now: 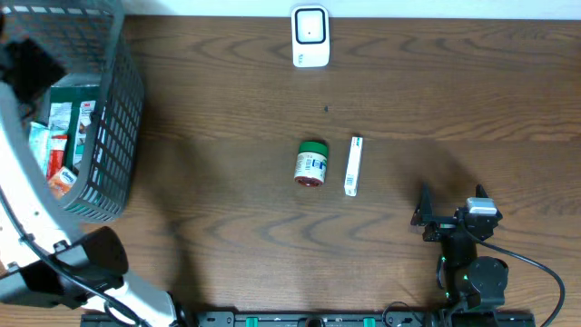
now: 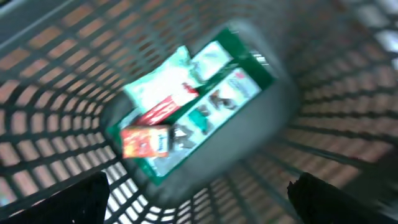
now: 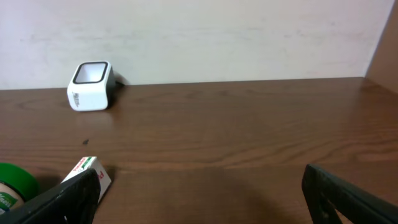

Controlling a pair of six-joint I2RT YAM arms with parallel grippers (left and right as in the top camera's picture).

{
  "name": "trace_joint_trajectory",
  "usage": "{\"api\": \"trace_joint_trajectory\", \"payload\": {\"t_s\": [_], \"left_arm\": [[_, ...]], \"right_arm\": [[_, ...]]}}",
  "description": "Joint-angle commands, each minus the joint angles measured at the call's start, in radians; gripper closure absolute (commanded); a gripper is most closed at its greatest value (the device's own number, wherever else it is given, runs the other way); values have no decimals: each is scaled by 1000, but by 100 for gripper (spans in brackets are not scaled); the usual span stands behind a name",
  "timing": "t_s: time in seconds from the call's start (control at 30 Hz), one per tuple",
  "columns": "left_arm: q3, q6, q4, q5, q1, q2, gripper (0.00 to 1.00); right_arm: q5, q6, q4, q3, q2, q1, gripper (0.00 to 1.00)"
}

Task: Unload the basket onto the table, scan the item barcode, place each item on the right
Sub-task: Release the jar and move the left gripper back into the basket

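No word, brand or number can be read in any view. The green-lidded round jar (image 1: 311, 164) carries a white label with blue print too small to make out. The slim white carton (image 1: 353, 166) shows red lettering and a green end, illegible. The white box-shaped scanner (image 3: 90, 78) bears a faint grey mark on its side. Inside the grey plastic mesh basket (image 2: 50, 74), the white-and-green packet (image 2: 161, 93) has a red band and the small orange box (image 2: 145, 142) has print, both blurred.
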Motion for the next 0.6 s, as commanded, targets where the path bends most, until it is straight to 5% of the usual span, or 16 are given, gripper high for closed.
{"api": "trace_joint_trajectory", "payload": {"t_s": [0.0, 0.57], "left_arm": [[-82, -26, 1, -12, 72, 33, 5], [-499, 39, 255, -63, 99, 39, 5]], "right_arm": [[1, 13, -4, -1, -3, 10, 1], [2, 13, -4, -1, -3, 10, 1]]}}
